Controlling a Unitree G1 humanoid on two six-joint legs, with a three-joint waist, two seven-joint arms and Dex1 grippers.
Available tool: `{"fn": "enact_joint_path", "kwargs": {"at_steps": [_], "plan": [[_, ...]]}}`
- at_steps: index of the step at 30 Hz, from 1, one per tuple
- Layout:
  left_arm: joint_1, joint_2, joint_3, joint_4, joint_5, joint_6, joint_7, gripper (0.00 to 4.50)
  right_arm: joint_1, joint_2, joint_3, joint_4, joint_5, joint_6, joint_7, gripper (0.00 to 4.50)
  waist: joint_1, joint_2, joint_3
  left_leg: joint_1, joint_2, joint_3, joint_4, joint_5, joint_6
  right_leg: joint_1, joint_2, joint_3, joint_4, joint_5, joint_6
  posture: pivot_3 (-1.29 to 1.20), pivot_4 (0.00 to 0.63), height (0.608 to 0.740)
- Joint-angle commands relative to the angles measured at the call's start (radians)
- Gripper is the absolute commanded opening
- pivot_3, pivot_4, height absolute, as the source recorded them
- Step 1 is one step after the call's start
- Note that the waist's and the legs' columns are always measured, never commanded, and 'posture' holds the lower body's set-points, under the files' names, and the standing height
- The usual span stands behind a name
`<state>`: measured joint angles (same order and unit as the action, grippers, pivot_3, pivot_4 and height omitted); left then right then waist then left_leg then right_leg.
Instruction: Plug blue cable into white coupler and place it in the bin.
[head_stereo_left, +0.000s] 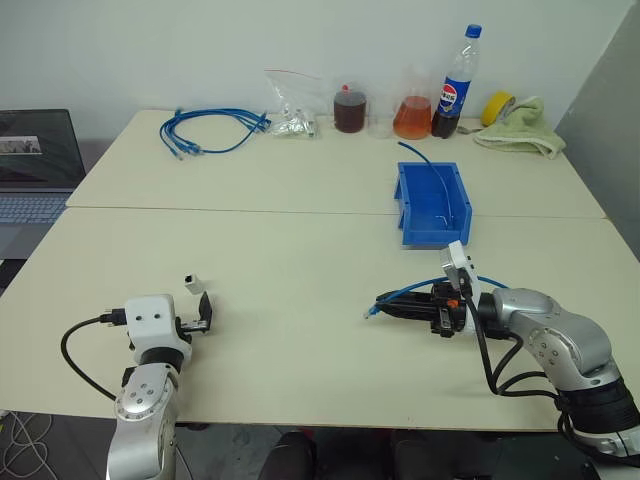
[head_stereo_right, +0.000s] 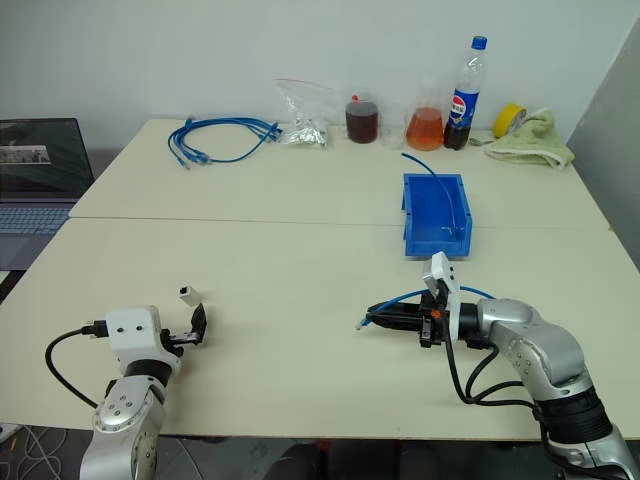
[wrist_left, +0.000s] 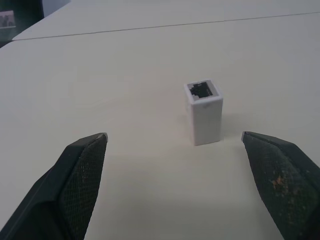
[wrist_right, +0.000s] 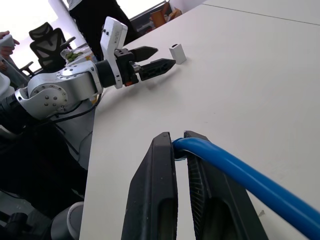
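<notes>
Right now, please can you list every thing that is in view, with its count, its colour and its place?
blue cable: one, blue, near right of table, held by right gripper
white coupler: one, white, upright on table just ahead of left gripper, socket up
bin: one, blue, right of table centre, a thin blue cable inside
cable bundle: one, blue, far left of table
plastic bag: one, clear, far edge beside the bundle
jars: two, dark and orange liquid, far edge
soda bottle: one, dark with blue cap, far edge
tape roll: one, yellow, far right
cloth: one, pale green, far right
laptop: one, dark, left of table
left gripper: open, coupler ahead of its fingers
right gripper: shut on blue cable
</notes>
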<state>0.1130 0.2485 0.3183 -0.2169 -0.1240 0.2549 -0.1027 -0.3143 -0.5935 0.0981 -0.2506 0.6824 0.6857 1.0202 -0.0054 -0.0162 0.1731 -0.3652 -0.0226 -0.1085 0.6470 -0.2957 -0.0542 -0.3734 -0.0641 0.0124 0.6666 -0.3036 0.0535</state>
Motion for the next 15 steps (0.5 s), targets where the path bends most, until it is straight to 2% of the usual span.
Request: {"fn": "enact_joint_path", "kwargs": {"at_steps": [1, 9, 15], "plan": [[-0.030, 0.019, 0.000, 0.008, -0.016, -0.003, -0.022, 4.50, 0.000, 0.000, -0.024, -0.035, 0.014, 0.001, -0.005, 0.04, 0.000, 0.000, 0.000, 0.000, 0.000, 0.000, 0.000, 0.000, -0.001, 0.000, 0.000, 0.000, 0.000, 0.000, 0.000, 0.00, 0.150, 0.740], [-0.078, 0.012, -0.008, 0.042, -0.021, 0.002, -0.019, 4.50, 0.001, -0.001, -0.027, -0.039, 0.018, 0.007, -0.009, 0.04, 0.000, 0.000, 0.000, 0.000, 0.000, 0.000, 0.000, 0.000, -0.001, 0.000, 0.000, 0.000, 0.000, 0.000, 0.000, 0.00, 0.150, 0.740], [-0.124, 0.019, 0.003, 0.096, -0.019, -0.006, -0.009, 3.36, -0.002, 0.000, -0.028, -0.040, 0.021, 0.013, -0.018, 0.04, 0.000, 0.000, 0.000, 0.000, 0.000, 0.000, 0.000, 0.001, -0.001, 0.000, 0.000, 0.001, 0.000, 0.000, 0.000, 0.00, 0.150, 0.740]]}}
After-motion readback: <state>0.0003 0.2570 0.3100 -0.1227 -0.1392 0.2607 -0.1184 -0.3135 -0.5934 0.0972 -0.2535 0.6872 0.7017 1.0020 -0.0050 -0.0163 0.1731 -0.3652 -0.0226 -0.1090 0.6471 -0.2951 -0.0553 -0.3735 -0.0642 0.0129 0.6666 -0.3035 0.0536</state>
